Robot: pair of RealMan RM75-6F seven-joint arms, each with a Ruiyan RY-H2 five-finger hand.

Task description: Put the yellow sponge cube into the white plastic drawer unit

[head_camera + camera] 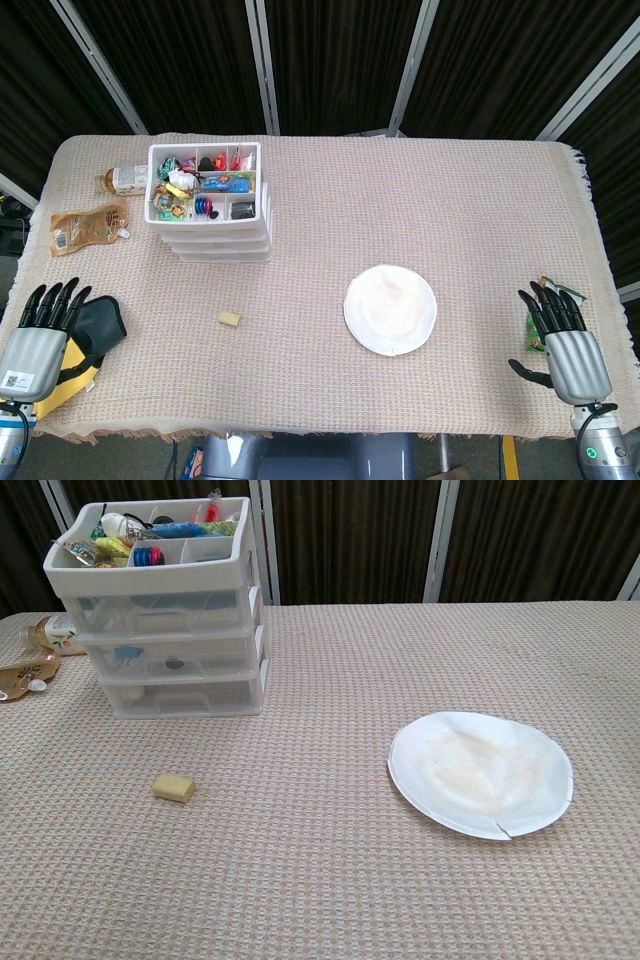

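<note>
The yellow sponge cube (230,318) (174,787) lies on the woven tablecloth, in front of the white plastic drawer unit (214,241) (180,658). All the unit's drawers are closed and its top tray is full of small items. My left hand (42,332) hovers over the table's near left corner, fingers spread and empty, well left of the sponge. My right hand (563,335) hovers over the near right edge, also spread and holding nothing. Neither hand appears in the chest view.
A white paper plate (390,309) (481,772) lies right of centre. A brown pouch (88,227) and a small bottle (125,179) lie left of the drawers. A black and yellow cloth (90,335) is by my left hand, a green packet (553,300) by my right.
</note>
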